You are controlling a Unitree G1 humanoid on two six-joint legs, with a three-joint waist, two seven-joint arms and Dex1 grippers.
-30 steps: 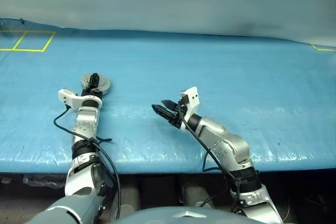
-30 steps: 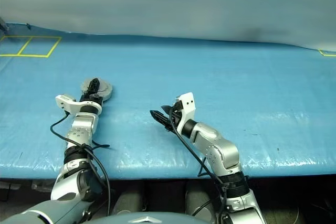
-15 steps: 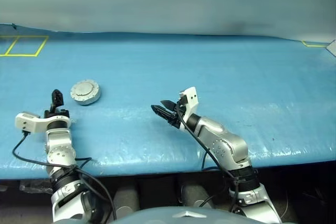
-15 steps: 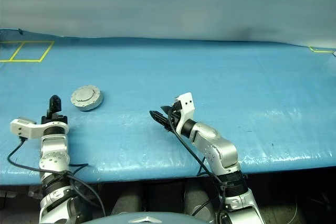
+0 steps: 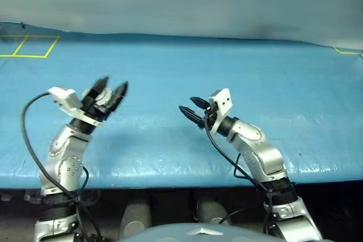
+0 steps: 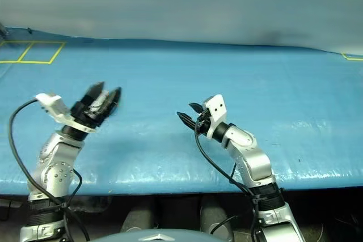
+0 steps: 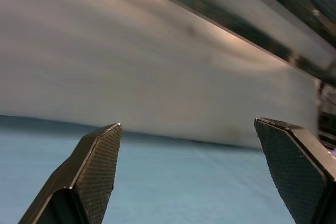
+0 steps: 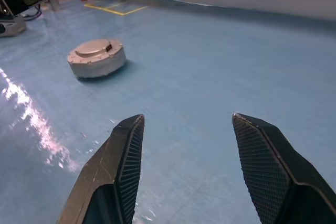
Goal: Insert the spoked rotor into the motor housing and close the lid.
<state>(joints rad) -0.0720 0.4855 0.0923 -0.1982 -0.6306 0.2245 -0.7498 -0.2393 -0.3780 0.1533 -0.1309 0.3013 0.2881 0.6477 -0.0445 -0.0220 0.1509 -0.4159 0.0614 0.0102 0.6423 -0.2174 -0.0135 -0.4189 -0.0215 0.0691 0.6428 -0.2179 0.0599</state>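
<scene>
**Housing closed on the table, both grippers free**

While both arms were raised above the blue table (image 5: 238, 77), you had nothing in either gripper. The left gripper (image 5: 111, 89) had its fingers spread wide and empty; in its own wrist view only the blue cover and the pale wall were between the two pads. The right gripper (image 5: 193, 107) pointed toward the robot's left, its fingers partly apart, also with nothing between them.

The motor housing (image 8: 96, 59) was seen in the right wrist view, resting flat on the table, well apart from the right fingertips (image 8: 130, 129). It looked as a low round grey puck with a straight side wall. The lid (image 8: 93, 48) lay shut on top of it, with a raised middle part and one small dark mark near the rim. The spoked rotor I could not find; I judged it was probably inside already, but the closed lid hid this.

I judged the puck was solid metal, stiff and rather heavy for its size, and its smooth wall could slip. If you needed to hold it, you should have taken it across the side wall, low, not by the lid edge.
</scene>
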